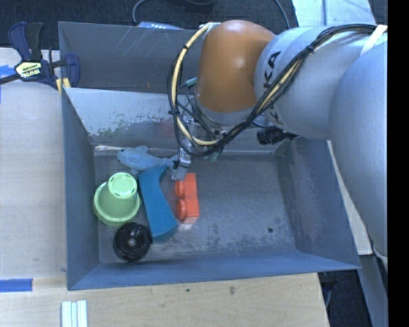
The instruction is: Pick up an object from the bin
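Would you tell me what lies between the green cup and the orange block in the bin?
In the camera view, a long blue plastic piece lies between the green cup and the orange block.

pale grey arm (327,80), glossy orange wrist cover (232,63), yellow and black cables (176,80) looped alongside.

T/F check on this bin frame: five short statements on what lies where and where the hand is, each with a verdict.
1. The green cup lies on the left side of the bin. True.
2. The orange block sits left of the green cup. False: it lies to the cup's right, beyond the blue handle.
3. The black knob lies near the bin's front-left corner, just below the cup in the view. True.
4. The hand hangs over the bare right half of the bin. False: it is at the upper ends of the blue handle and the orange block.
5. The blue handle lies between cup and block. True.
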### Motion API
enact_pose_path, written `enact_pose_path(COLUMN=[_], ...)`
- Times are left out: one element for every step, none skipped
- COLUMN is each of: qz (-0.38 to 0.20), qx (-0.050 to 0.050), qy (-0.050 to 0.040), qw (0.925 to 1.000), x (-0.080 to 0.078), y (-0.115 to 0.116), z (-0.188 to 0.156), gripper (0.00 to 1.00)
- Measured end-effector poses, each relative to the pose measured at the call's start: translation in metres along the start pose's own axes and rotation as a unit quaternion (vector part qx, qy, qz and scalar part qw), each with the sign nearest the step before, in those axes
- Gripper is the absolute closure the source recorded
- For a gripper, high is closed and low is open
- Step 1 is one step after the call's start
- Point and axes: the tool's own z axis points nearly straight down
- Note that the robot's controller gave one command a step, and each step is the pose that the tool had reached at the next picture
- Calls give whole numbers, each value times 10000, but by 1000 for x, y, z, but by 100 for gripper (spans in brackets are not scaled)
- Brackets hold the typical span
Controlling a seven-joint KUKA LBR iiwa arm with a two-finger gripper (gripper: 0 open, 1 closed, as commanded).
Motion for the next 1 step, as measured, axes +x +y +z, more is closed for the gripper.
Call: enact_pose_path(qz=[171], qx=[1], qy=[-3], qw=[9999], x=[-7], y=[-14], z=[0], gripper=[0])
